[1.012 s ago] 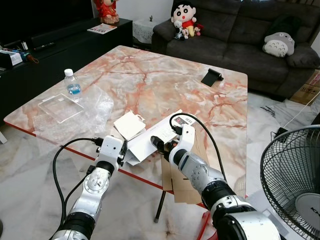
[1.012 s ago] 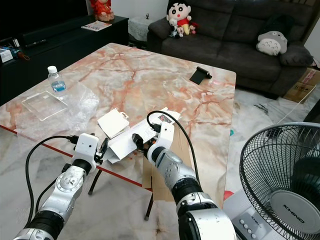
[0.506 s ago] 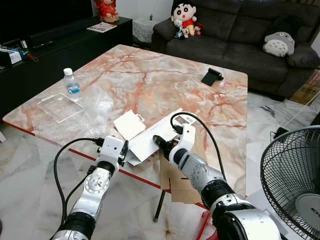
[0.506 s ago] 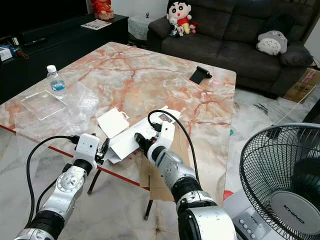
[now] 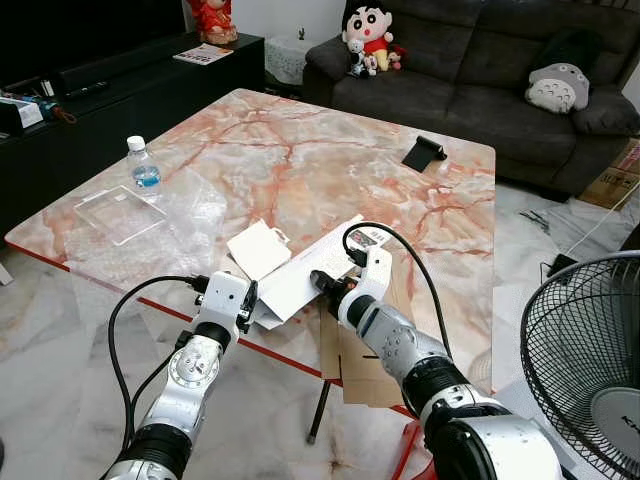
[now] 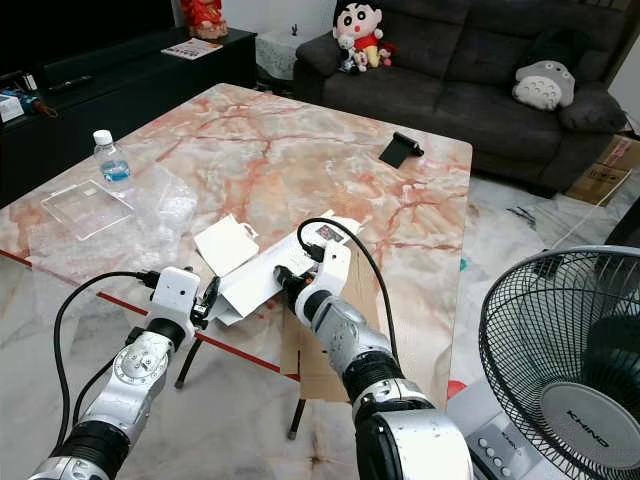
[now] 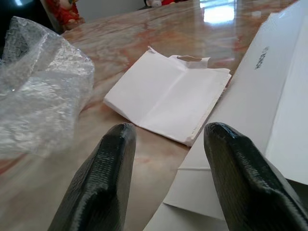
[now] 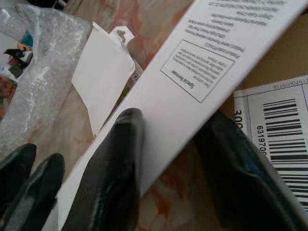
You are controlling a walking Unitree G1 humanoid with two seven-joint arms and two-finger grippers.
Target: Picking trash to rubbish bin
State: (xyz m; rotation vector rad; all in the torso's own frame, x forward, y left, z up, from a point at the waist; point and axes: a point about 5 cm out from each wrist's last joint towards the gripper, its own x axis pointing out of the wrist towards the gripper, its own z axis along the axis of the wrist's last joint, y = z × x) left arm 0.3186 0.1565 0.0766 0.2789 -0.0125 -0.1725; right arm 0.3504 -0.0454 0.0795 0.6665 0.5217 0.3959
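marble table (image 5: 330,150) | white flat box (image 5: 300,275) touching right gripper (image 5: 322,284) | folded white packet (image 5: 258,248) just beyond left gripper (image 5: 248,305) | bubble wrap (image 5: 165,225), water bottle (image 5: 145,167) farther out

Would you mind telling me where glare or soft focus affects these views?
Left wrist view: a bright window reflection washes out the far marble table, and the near black fingers are soft. Right wrist view: the fingers are blurred, while the print on the white flat box stays readable. Eye views: evenly lit and sharp, with faint sheen on the bubble wrap.

right gripper (image 5: 322,283) | eased forward along white box (image 5: 300,280) | box seemingly nudged slightly up-table
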